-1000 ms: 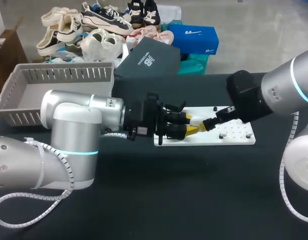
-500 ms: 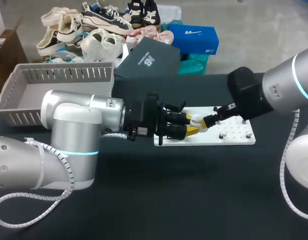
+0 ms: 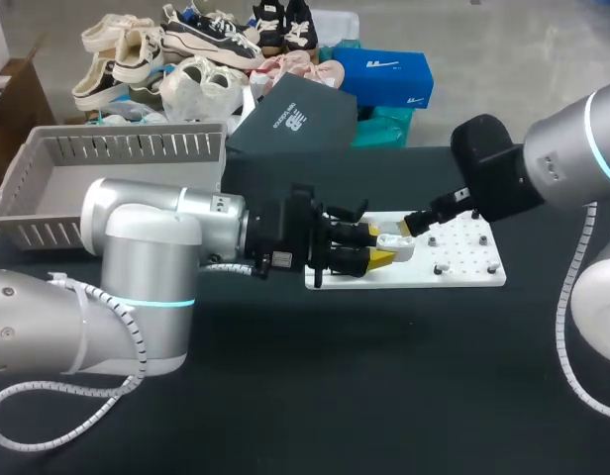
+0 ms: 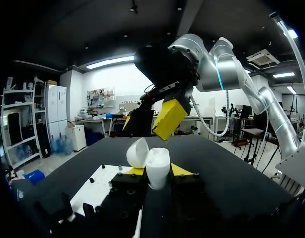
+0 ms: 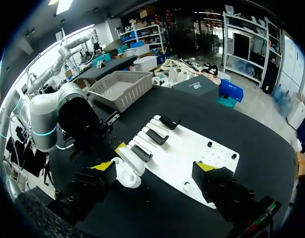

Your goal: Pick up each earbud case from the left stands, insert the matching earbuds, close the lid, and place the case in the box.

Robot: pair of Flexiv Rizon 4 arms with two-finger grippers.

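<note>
L pincer (image 3: 376,247) clamped on open-lid case (image 3: 397,244) over board's (image 3: 463,272) L end; R pincer (image 5: 155,166) wide open, empty, just beside case.

Counter (image 3: 384,346): black and matte, spread beneath the white board.
White board (image 3: 473,279): laid flat.
Pegs (image 3: 440,268): small, dark, set upright on the white board.

White and yellow popping against black

The earbud case (image 3: 396,244) and the board (image 3: 473,272) are looking plain white, the left gripper (image 3: 379,245) fingertips (image 3: 382,259) are glowing bright yellow, and the tabletop (image 3: 384,376) is reading flat black.
</note>
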